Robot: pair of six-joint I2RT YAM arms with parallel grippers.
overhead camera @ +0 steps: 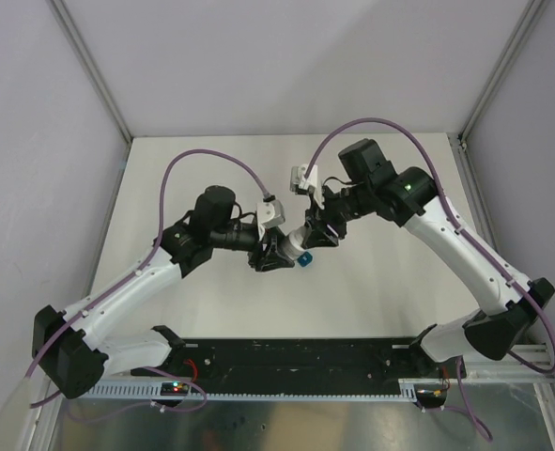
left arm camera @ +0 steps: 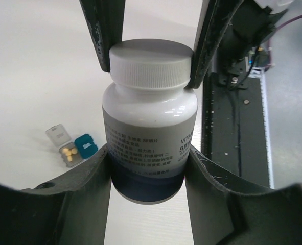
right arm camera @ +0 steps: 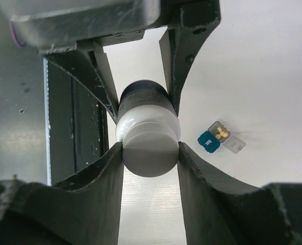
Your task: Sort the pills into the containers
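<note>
- The left gripper (left arm camera: 148, 150) is closed on the body of the white bottle (left arm camera: 149, 112), with both pads against the label band.
- The right gripper (right arm camera: 151, 148) is clamped on the cap (right arm camera: 149, 153) from the opposite end, so the two tools meet at the bottle, which is held off the table (left arm camera: 33, 61).
- Probable reason for the double hold: one tool braces the body while the other turns the cap. The cap is seated on the bottle.
- The containers (left arm camera: 74, 148) rest on the table beside and below the bottle, apart from both tools.
- The grey compartment (left arm camera: 69, 153) is open, its lid (left arm camera: 57, 134) is folded back, and a few yellow pills (left arm camera: 69, 151) lie inside.
- The teal compartment (left arm camera: 85, 145) appears shut.
- The left wrist view shows the label and the cap edge between the opposing fingers.
- The right wrist view shows the cap top face and confirms the pills in the open compartment.
- The top view shows both arms converging at mid-table. The bottle is visible between the tools, and only the teal part of the containers shows.
</note>
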